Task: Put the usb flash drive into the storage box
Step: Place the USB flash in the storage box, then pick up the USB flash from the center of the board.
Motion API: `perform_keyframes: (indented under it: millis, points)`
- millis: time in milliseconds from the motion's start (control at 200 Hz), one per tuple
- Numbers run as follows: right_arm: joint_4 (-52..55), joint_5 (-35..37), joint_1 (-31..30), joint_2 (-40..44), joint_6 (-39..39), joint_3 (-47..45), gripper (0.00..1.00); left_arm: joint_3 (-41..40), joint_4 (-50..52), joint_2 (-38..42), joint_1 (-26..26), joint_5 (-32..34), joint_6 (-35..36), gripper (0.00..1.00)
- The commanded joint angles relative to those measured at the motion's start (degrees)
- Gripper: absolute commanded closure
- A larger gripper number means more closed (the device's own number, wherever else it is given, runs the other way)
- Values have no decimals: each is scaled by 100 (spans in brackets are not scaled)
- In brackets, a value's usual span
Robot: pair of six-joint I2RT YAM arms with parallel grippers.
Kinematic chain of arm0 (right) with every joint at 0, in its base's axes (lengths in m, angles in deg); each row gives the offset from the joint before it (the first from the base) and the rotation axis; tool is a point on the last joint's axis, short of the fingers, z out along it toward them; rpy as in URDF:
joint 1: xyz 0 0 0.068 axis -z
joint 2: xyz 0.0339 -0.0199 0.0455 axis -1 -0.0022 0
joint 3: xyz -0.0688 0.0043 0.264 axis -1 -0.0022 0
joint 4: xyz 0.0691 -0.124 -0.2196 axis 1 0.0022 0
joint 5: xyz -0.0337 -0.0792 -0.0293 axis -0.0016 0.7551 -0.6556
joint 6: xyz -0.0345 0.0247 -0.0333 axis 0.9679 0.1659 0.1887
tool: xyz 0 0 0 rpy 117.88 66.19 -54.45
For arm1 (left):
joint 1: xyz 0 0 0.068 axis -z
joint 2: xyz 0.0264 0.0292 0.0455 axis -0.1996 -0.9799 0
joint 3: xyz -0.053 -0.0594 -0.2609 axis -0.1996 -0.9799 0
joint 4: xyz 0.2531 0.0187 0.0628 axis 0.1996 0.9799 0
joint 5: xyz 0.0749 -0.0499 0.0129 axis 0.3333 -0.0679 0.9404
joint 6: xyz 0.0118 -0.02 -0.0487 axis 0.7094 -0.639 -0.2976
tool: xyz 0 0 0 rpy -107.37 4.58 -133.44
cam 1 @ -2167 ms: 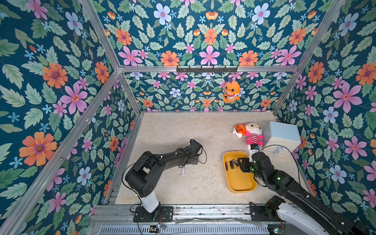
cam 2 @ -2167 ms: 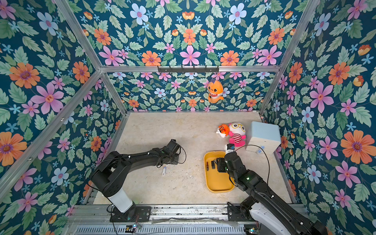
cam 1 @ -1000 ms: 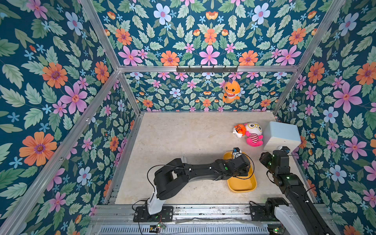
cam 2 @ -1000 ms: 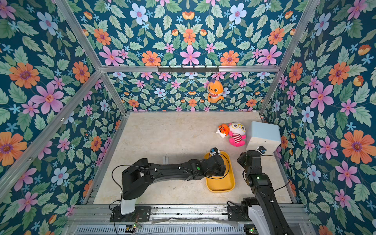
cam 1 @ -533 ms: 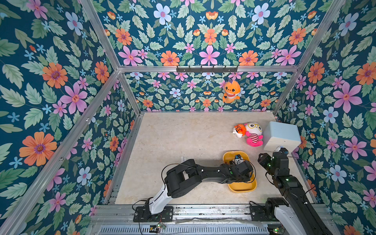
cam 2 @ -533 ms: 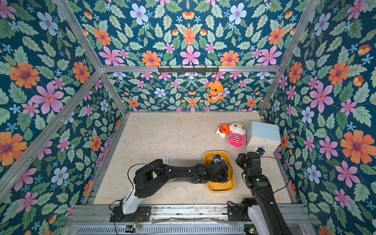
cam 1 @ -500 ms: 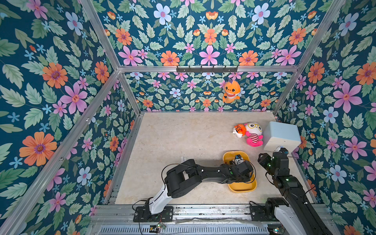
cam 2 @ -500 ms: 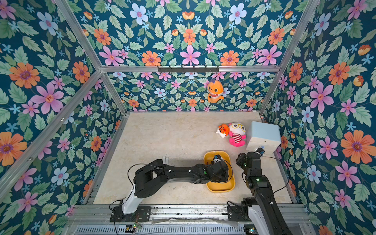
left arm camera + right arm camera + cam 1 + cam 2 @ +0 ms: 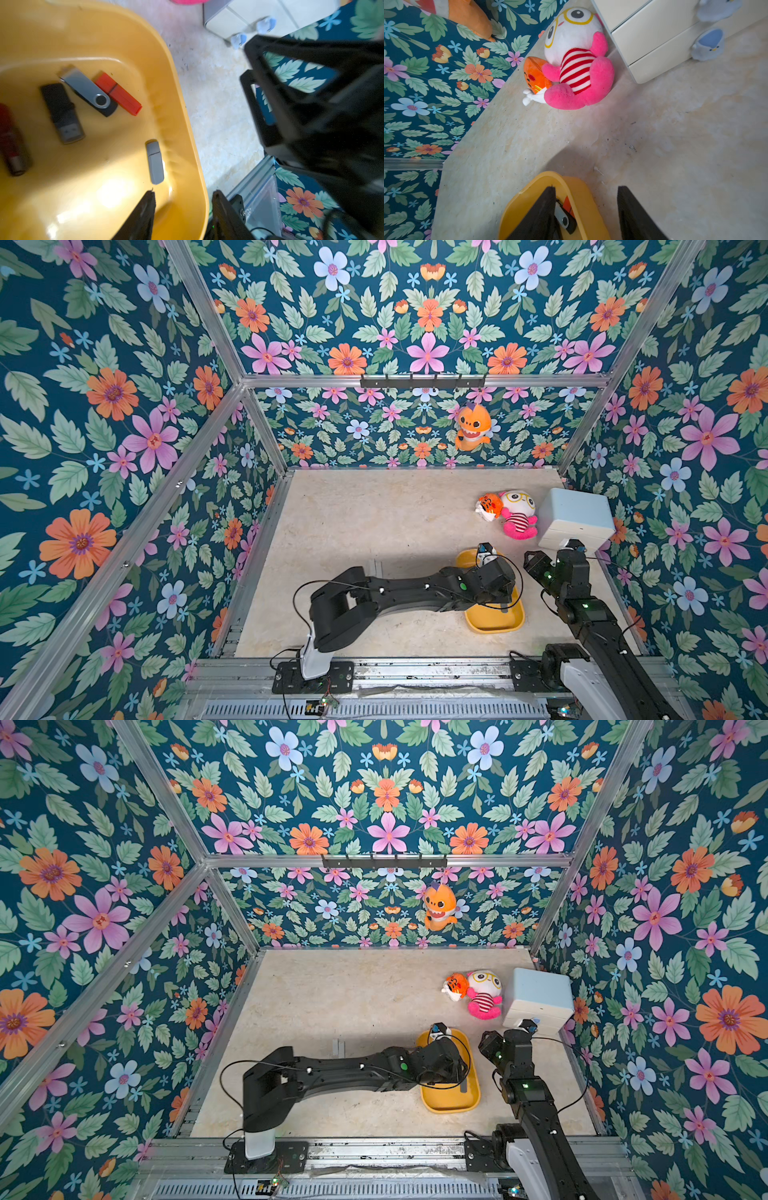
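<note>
Left hand [image 9: 183,194], newly opened, released usb flash drive [image 9: 155,164] into storage box [image 9: 172,83].

left gripper [image 9: 183,193] parted, right gripper [image 9: 586,189] parted

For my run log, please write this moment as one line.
left claw: open, empty, over yellow tray | grey USB flash drive: lying free inside tray | right claw: open, empty, near tray

The right gripper [image 9: 586,188], jaws apart, hangs over the yellow storage box [image 9: 517,207] rim, a pink plush doll [image 9: 579,68] at twelve o'clock.
</note>
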Motion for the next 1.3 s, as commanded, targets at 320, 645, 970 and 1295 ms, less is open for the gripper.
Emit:
perform_keyframes:
  millis: [320, 645, 970, 1295]
  points:
    - [166, 16, -1364, -1618, 20, 1864, 47, -2967, 2768, 5205, -2571, 1412, 1255, 36]
    - [2291, 1179, -4567, -5307, -476, 5134, 46, -2414, 4305, 5832, -3710, 2848, 2705, 32]
    - [3264, 852, -5673, -8185, -203, 7755, 46, -2899, 3628, 6233, -3818, 2420, 2998, 30]
    - [3656, 851, -5885, -9122, 35, 8806, 49, -2952, 3596, 6186, -3823, 2433, 2988, 30]
